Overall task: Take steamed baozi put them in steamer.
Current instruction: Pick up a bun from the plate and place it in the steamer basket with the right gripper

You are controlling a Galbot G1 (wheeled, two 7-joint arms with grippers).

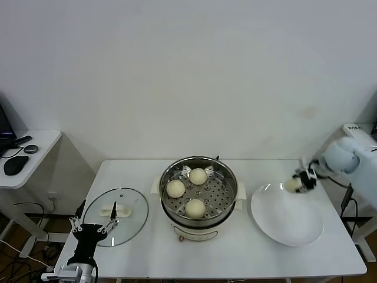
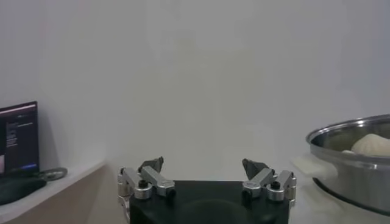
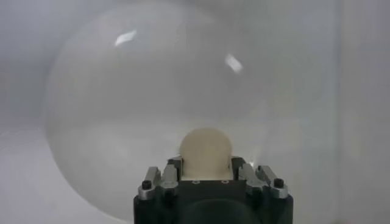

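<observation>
Holding the last bun [image 1: 293, 185] between its fingers, the right gripper [image 1: 299, 181] is seen at the far rim of the white plate [image 1: 288, 227], on the right side of the table [image 1: 247, 259]. In the right wrist view the fingers [image 3: 172, 170] are clamped on either side of the bun [image 3: 206, 152], with the plate [image 3: 109, 122] beneath it. Whether the bun is already clear of the plate cannot be told.

To do the step well, the bun should be raised straight up until it is free of the plate rim, then carried across to the steamer [image 1: 199, 194] high enough to pass over its steel wall. The grip is best kept light, since soft dough is likely to dent or stick. The bun should be lowered onto a bare patch of the perforated floor and released only once it is resting there; the right side of the basket looks free.

Three buns are already held in the steamer: one at the back [image 1: 198, 175], one at the left [image 1: 175, 188] and one at the front [image 1: 195, 208], near each other but apart. Nothing else is seen on the plate. The glass lid [image 1: 118, 215] is laid flat on the table to the left of the steamer.

The left gripper [image 1: 94, 225] is parked at the near edge of the lid, its fingers [image 2: 151, 176] wide apart and holding nothing
</observation>
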